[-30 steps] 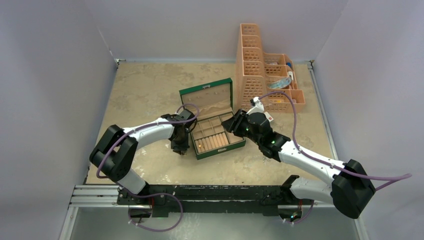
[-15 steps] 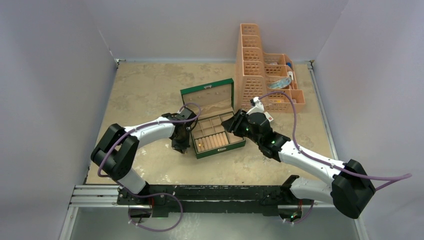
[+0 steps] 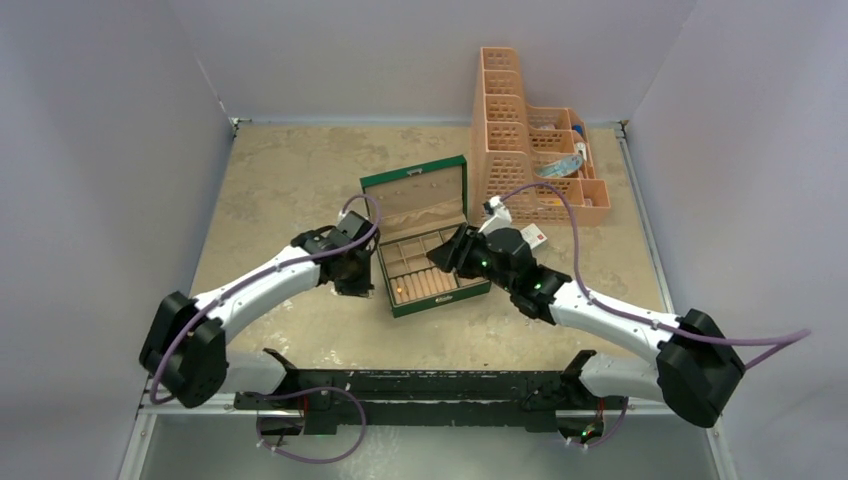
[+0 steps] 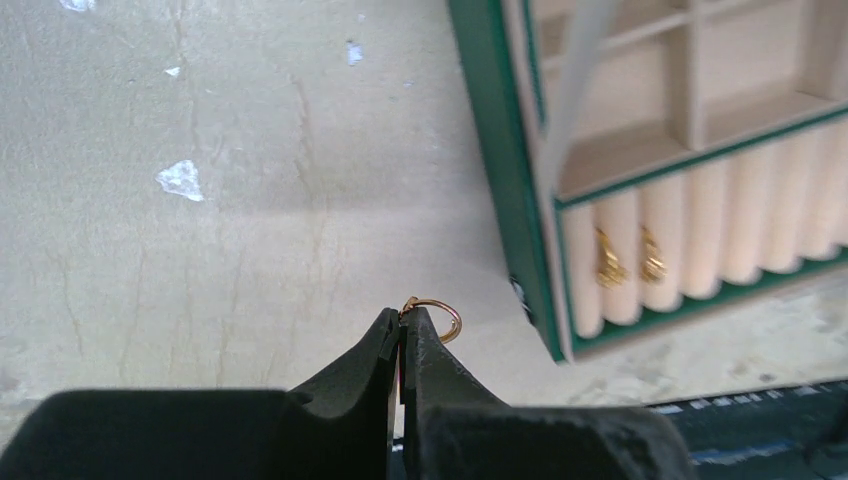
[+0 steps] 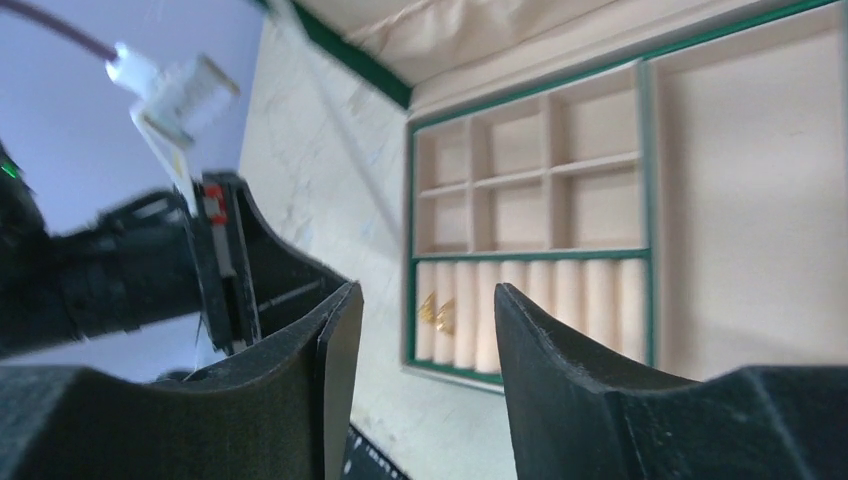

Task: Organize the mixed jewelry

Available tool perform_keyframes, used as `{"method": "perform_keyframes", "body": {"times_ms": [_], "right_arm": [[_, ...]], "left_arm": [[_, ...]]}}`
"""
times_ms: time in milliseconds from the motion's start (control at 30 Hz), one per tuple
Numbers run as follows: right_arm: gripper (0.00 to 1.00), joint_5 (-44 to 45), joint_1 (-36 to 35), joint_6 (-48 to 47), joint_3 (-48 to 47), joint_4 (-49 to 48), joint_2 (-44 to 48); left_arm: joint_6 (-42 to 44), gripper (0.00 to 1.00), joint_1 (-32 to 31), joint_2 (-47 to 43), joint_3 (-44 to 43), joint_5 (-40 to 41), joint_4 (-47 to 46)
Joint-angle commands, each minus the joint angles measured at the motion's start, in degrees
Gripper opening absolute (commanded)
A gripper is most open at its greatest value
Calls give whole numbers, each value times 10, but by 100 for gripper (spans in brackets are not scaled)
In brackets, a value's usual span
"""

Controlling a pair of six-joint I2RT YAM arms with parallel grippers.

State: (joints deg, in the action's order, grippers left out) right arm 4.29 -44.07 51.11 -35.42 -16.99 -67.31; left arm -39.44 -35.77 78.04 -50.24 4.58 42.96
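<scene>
A green jewelry box point(image 3: 424, 243) lies open mid-table, its lid up and its beige tray divided into compartments and ring rolls. Two gold earrings point(image 4: 624, 258) sit in the ring rolls; they also show in the right wrist view point(image 5: 436, 311). My left gripper point(image 4: 401, 322) is shut on a thin gold ring point(image 4: 440, 320), held above the table just left of the box point(image 4: 510, 190). In the top view it point(image 3: 357, 283) is by the box's left wall. My right gripper point(image 5: 425, 300) is open and empty, above the box's right side point(image 3: 452, 255). No silvery chains show.
An orange stepped organizer point(image 3: 525, 140) with small items stands at the back right. A small white card box with red print point(image 3: 533, 238) lies behind the right arm. Purple cables loop over both arms. Grey walls close the table on three sides.
My left arm has swung out to the left and its gripper has shifted slightly up along the box's left wall. My right gripper has moved a little left over the box.
</scene>
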Motion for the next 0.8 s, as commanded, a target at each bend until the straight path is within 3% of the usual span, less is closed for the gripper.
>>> {"method": "perform_keyframes", "body": {"times_ms": [0,167,333,767], "right_arm": [[55,-40,-49,-19,-29,-64,-21],[62,-72,-88,-24,-61,-92,-61],[63,-84,-114,-41,-102,-88,-98],[44,-18,-121,-36,-111,-46,-103]], "left_arm": [[-21,0,-4,-75,-9,-50,-24],[-42,0,-3,-135,-8,-115,-102],[-58,0,-3,-143,-16,-139,-140],[-66,0,-3,-140,-16,-152,-149]]}}
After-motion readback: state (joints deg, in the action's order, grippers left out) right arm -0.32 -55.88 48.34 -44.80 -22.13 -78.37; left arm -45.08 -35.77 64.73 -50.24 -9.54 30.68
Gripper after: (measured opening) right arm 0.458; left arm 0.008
